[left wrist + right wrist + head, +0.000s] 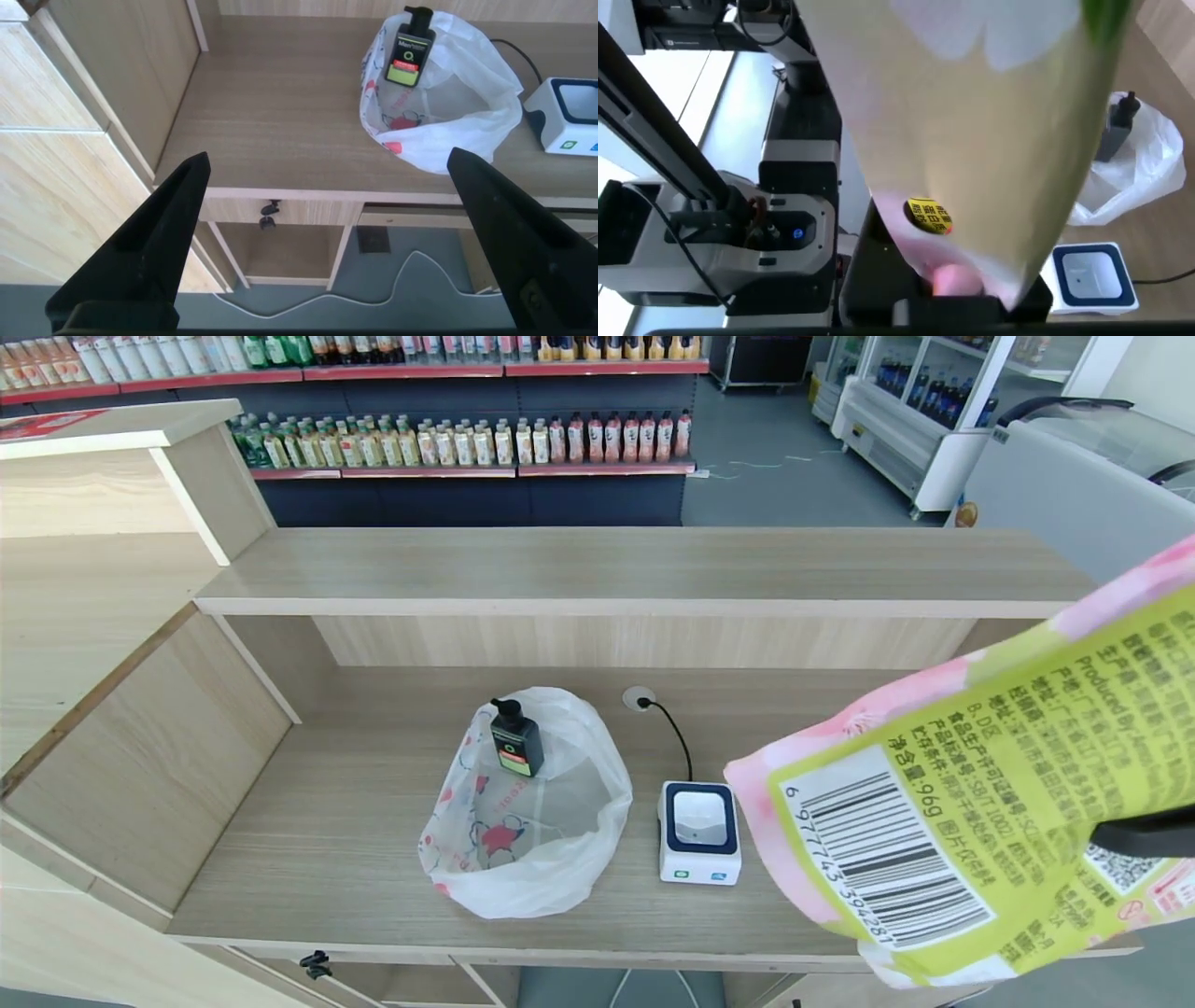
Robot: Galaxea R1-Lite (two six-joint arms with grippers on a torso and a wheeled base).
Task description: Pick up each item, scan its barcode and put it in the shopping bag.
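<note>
A pink and green snack pouch hangs high at the right, close to the head camera, its barcode side facing up. My right gripper is shut on the pouch, with a dark finger showing across its lower right part. The white barcode scanner sits on the counter with its window up, below and left of the pouch. A white plastic shopping bag lies open left of the scanner, with a black pump bottle standing in it. My left gripper hangs open off the counter's front edge, well short of the bag.
The scanner's black cable runs to a grommet at the back of the wooden counter. A raised ledge borders the far side and a side panel closes the left. Store shelves with bottles stand beyond.
</note>
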